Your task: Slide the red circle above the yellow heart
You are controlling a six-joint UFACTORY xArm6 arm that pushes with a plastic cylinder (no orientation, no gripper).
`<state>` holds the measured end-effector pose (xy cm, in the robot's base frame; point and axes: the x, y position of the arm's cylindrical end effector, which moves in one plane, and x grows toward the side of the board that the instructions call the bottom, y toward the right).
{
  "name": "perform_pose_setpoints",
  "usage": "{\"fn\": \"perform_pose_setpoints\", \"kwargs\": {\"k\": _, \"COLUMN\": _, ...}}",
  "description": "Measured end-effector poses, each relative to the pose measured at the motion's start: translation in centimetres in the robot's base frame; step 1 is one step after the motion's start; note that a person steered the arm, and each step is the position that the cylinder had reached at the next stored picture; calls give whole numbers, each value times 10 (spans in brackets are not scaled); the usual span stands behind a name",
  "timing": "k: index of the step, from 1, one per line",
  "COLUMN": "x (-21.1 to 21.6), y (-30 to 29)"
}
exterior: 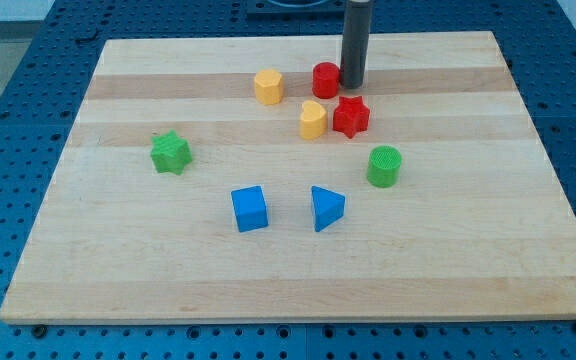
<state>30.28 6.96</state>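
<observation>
my tip (353, 84) stands on the wooden tabletop (448, 250), touching the right side of the red circle (325, 79). there is no pincer on the rod, so nothing opens or closes. the yellow heart (313, 120) is below-left of my tip, beside the red star (350, 116). the yellow hexagon (268, 86) is to the left.

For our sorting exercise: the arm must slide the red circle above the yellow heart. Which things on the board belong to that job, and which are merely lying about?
Belongs to the job:
red circle
yellow heart
my tip, touching the red circle's right side

Lying about:
yellow hexagon
red star
green star
green cylinder
blue cube
blue triangle
</observation>
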Motion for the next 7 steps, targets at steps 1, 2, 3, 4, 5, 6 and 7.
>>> {"fn": "perform_pose_setpoints", "kwargs": {"k": 1, "x": -11, "y": 0}}
{"fn": "perform_pose_setpoints", "kwargs": {"k": 2, "x": -29, "y": -4}}
{"fn": "perform_pose_setpoints", "kwargs": {"k": 3, "x": -43, "y": -12}}
{"fn": "perform_pose_setpoints", "kwargs": {"k": 4, "x": -40, "y": -23}}
{"fn": "perform_pose_setpoints", "kwargs": {"k": 5, "x": -14, "y": -23}}
{"fn": "perform_pose_setpoints", "kwargs": {"k": 6, "x": 17, "y": -23}}
{"fn": "perform_pose_setpoints", "kwargs": {"k": 7, "x": 21, "y": -23}}
